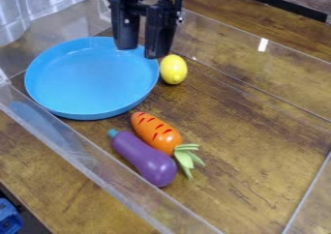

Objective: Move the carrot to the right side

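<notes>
The carrot (157,131) is a small orange toy with dark stripes and a light green leafy top. It lies on the wooden table, touching the purple eggplant (145,159) in front of it. My gripper (142,50) hangs at the top of the view, above the far rim of the blue plate (58,83), well behind the carrot. Its two dark fingers point down with a gap between them and hold nothing.
A yellow lemon (172,70) sits just right of the plate, below the gripper. A clear plastic wall (77,146) runs along the front left and another along the right. Bare wooden table (253,112) lies right of the carrot.
</notes>
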